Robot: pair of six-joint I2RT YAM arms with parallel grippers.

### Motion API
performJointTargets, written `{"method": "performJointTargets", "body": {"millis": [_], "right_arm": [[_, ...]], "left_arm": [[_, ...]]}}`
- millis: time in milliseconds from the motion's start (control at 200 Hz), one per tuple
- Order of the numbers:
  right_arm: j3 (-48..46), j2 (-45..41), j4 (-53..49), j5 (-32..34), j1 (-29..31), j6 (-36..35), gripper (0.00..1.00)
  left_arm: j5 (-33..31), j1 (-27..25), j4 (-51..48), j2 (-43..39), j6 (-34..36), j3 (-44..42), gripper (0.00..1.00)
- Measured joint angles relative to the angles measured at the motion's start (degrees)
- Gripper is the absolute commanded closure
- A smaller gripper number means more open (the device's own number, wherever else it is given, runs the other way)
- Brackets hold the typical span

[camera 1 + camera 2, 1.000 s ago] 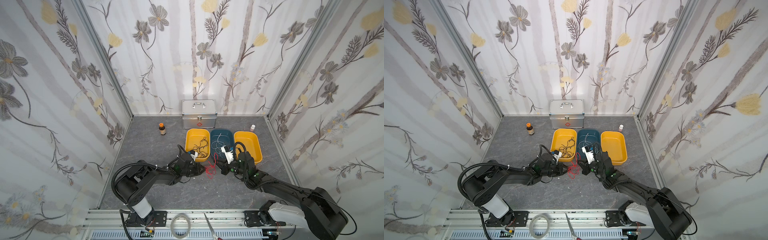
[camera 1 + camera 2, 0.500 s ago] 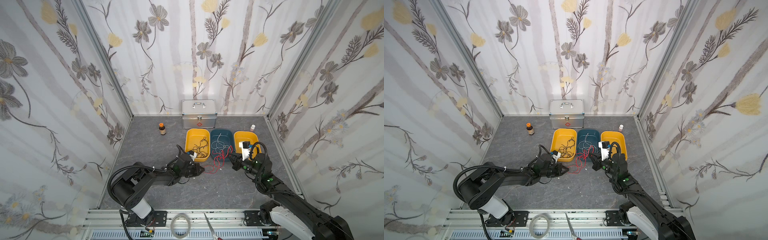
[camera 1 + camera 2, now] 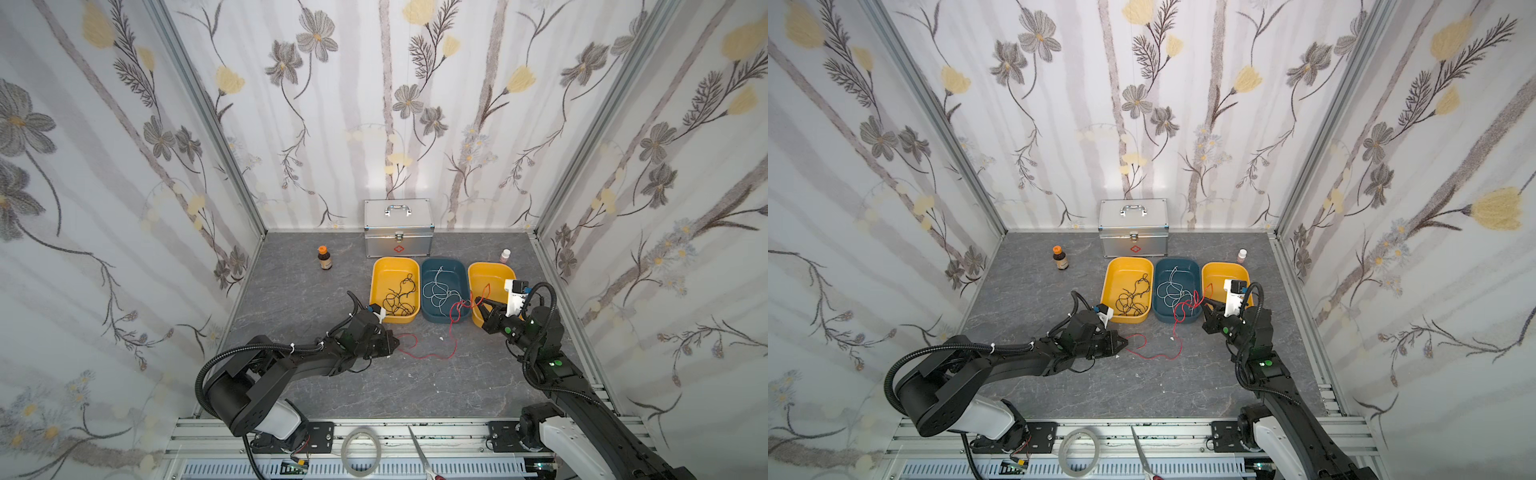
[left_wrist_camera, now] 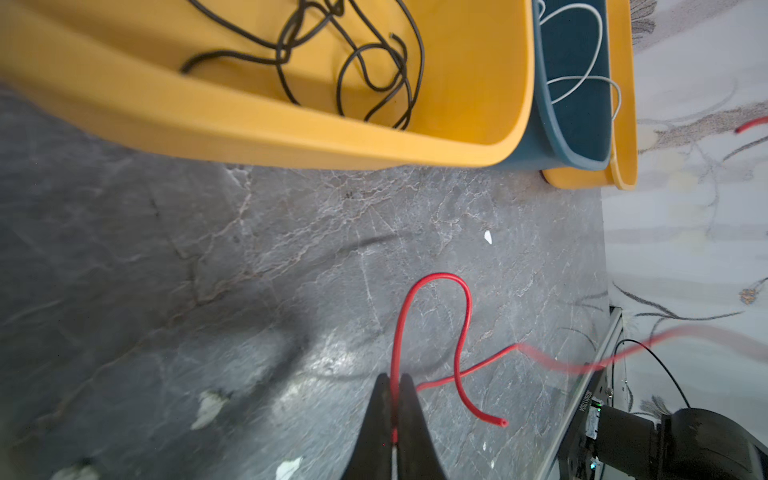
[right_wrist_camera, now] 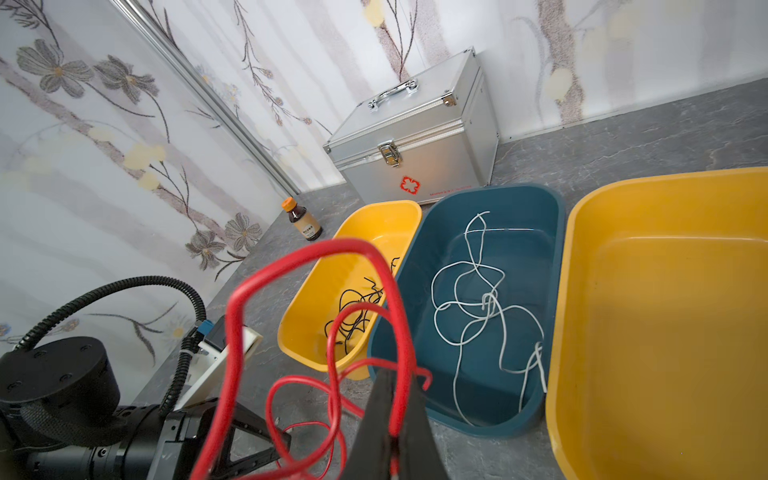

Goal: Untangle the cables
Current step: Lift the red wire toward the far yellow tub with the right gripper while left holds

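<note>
The walls are white with soft grey stripes and grey and yellow flowers. The worktop is dark grey with thin pale cracks, like stone. The red cable is bright red. The black cable sits in a yellow tub, the white cable in a dark blue tub, and the other yellow tub is the same yellow. The case is shiny silver with a small red mark. The bottle is brown with an orange cap. The left pincer and right pincer are black.
</note>
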Motion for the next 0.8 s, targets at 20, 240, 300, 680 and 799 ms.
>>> {"method": "performJointTargets", "body": {"millis": [20, 240, 300, 680, 799], "right_arm": [[0.0, -0.1, -0.1, 0.0, -0.4, 0.2, 1.00], [0.8, -0.7, -2.4, 0.1, -5.7, 1.0, 1.00], [1.1, -0.3, -2.8, 0.1, -6.7, 1.0, 1.00], [7.2, 5.2, -9.0, 4.9, -7.2, 2.4, 1.00], [10.4, 9.0, -11.3, 8.0, -7.3, 2.4, 1.00]], "left_arm": [[-0.3, 0.1, -0.1, -0.3, 0.0, -0.3, 0.99], [-2.4, 0.9, -4.2, -3.9, 0.7, -1.9, 0.99], [-3.1, 1.1, -5.1, -4.9, 1.3, -2.2, 0.99], [-3.6, 1.3, -5.7, -5.9, 2.0, -2.5, 0.97], [-2.6, 1.2, -5.1, -6.5, 3.1, -2.5, 0.97]]}}
